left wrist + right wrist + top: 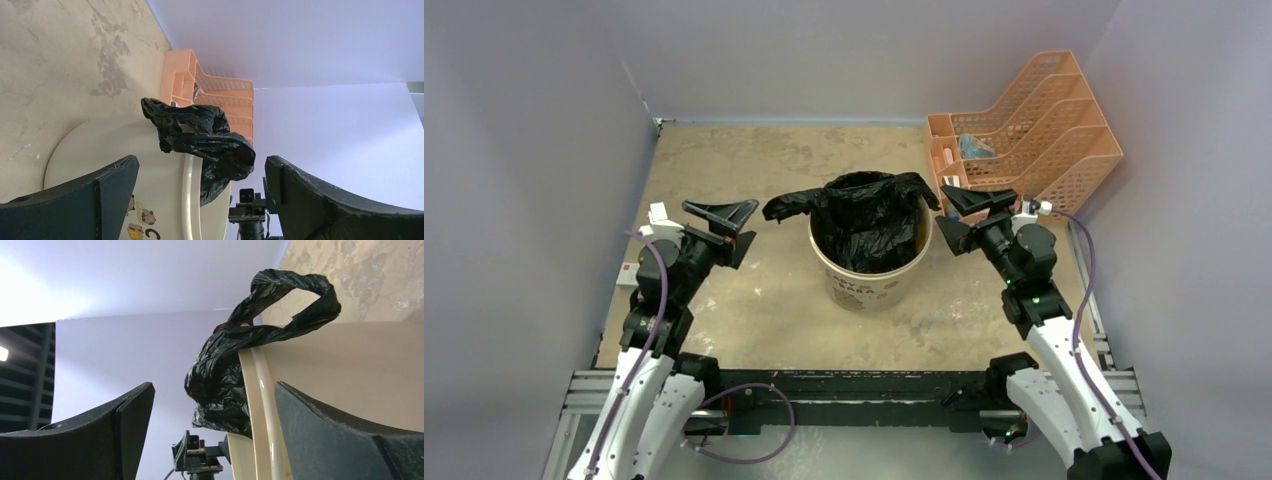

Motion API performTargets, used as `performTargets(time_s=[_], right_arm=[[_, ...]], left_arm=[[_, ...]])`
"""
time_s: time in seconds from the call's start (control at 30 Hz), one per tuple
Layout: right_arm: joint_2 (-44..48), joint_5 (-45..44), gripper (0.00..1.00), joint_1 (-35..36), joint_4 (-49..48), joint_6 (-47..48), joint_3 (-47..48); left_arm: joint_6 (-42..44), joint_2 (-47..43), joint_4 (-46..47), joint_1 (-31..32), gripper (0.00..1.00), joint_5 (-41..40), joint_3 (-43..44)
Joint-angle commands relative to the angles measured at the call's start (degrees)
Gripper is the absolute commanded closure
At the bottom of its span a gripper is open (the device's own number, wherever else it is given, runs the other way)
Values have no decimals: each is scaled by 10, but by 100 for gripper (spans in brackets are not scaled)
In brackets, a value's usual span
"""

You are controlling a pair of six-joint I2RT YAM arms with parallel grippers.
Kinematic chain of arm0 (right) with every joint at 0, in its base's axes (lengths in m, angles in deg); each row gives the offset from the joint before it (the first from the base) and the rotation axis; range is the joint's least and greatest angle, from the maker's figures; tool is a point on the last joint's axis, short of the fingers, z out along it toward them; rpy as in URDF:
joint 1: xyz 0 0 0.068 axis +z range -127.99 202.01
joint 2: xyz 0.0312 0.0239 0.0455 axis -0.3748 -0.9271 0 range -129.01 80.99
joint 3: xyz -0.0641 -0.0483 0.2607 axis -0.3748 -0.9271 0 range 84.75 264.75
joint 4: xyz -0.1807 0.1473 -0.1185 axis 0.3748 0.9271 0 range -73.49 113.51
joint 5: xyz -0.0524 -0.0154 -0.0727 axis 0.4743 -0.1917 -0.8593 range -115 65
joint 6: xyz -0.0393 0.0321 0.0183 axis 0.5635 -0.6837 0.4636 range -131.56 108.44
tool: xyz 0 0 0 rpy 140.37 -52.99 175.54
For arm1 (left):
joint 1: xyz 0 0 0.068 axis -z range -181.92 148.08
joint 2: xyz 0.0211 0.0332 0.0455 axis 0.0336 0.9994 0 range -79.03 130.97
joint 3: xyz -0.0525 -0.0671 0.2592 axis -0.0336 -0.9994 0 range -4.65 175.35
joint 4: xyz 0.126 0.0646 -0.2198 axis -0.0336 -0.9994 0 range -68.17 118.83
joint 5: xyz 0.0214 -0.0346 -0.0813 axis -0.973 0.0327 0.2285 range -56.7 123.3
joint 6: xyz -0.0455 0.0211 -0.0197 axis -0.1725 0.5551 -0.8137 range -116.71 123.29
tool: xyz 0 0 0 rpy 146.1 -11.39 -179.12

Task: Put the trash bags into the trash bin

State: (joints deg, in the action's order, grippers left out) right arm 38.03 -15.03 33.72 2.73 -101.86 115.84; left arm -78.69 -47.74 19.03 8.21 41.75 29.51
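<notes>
The cream trash bin [869,285] stands mid-table with the black trash bag [864,222] sitting inside it. The bag's edge is folded out over the rim, and a loop handle droops over each side. My left gripper [746,228] is open just left of the bin, apart from the left handle. In the left wrist view the open gripper [200,162] frames the bin wall [160,190] and the draped bag [215,150]. My right gripper [944,210] is open at the bin's right rim. From the right wrist the gripper [214,387] straddles the rim, with the bag [225,380] hanging free and the bin wall [350,370] beside it.
An orange mesh desk organiser [1034,130] stands at the back right, close behind the right gripper; it also shows behind the bin [220,95]. Grey walls close in the left, back and right sides. A black rail runs along the near edge [854,395].
</notes>
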Motion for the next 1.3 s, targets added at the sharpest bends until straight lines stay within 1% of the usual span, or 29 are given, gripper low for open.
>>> performTargets(time_s=[0.0,0.13,0.2,0.33,0.43,0.47,0.5,0.57,0.6,0.67,0.7,0.77,0.8,0.83,0.87,0.9,0.93,1.13,1.23,1.27], right_arm=[[-38,-17,7,-4,6,-11,31],[-77,-19,6,-5,30,-26,54],[-90,-10,6,-7,15,-38,54],[-130,12,5,-11,-12,-48,58],[-162,34,5,-14,-30,-47,67],[-172,37,5,-14,-30,-44,71],[-181,42,7,-15,-28,-42,75],[-193,54,15,-16,-36,-35,72],[-194,55,24,-17,-41,-35,66],[-186,54,46,-18,-54,-32,48],[-177,48,51,-18,-55,-29,39],[-160,35,64,-19,-56,-16,22],[-153,25,72,-20,-50,-6,14],[-147,19,84,-20,-43,4,9],[-143,18,93,-21,-42,14,4],[-140,18,98,-22,-41,25,1],[-138,19,100,-21,-37,36,-2],[-119,14,100,-22,-20,93,-17],[-107,8,100,-23,-12,114,-27],[-104,7,100,-23,-7,123,-28]], left_arm=[[-35,21,-23,-3,1,-29,22],[-55,66,-30,-3,1,2,41],[-64,84,-26,-3,1,12,48],[-89,113,13,-3,1,33,41],[-91,131,34,-3,1,36,41],[-93,137,37,-3,1,35,41],[-91,141,43,-3,1,34,40],[-89,152,61,-3,1,40,35],[-87,157,70,-3,1,44,33],[-75,167,87,-3,1,52,28],[-72,170,89,-3,1,55,26],[-63,174,90,-3,1,60,20],[-62,175,105,-3,1,62,15],[-60,176,116,-3,1,64,8],[-56,178,132,-3,1,70,0],[-56,180,146,-3,1,76,-6],[-55,183,159,-3,2,80,-10],[-60,207,198,-3,18,109,-22],[-78,215,215,-3,23,121,-30],[-87,217,222,-3,24,125,-34]])
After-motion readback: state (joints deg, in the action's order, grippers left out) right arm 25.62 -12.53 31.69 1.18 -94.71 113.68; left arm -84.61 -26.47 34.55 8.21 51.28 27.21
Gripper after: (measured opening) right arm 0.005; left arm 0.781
